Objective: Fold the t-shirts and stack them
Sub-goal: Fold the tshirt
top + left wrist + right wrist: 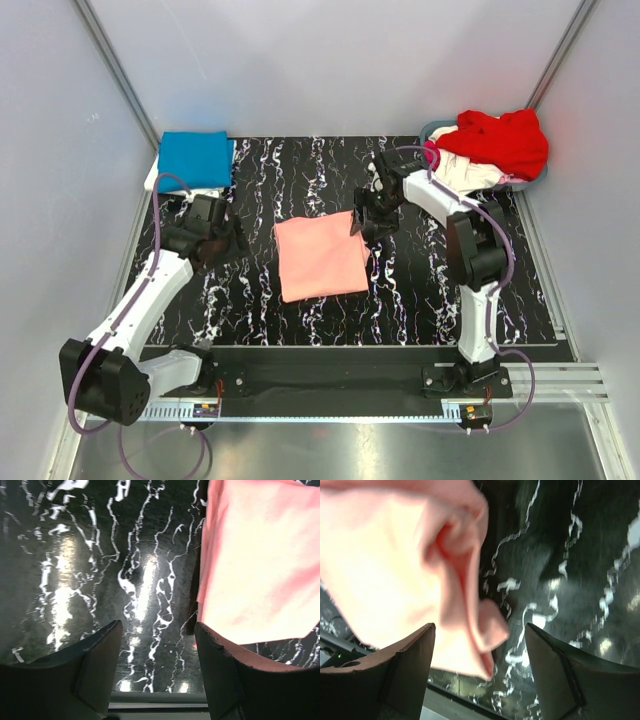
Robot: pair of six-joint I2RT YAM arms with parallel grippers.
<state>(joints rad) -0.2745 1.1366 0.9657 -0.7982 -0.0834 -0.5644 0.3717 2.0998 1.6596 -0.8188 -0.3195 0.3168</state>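
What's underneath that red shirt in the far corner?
White cloth and a sliver of magenta cloth peek out beneath the red shirt; anything deeper is covered.

The salmon-pink shirt [320,257] was soft, matt cloth, creased at one corner. The tabletop [300,180] under it was glossy black, veined white like marble, and threw back the lamps. The blue shirt [195,158] and red shirt [505,140] showed the same dull cloth. The left arm [150,295] wore smooth white plastic. The left gripper [157,630] had matt black fingers [70,680], rough at the edges. A brushed metal strip [330,445] lined the near edge.
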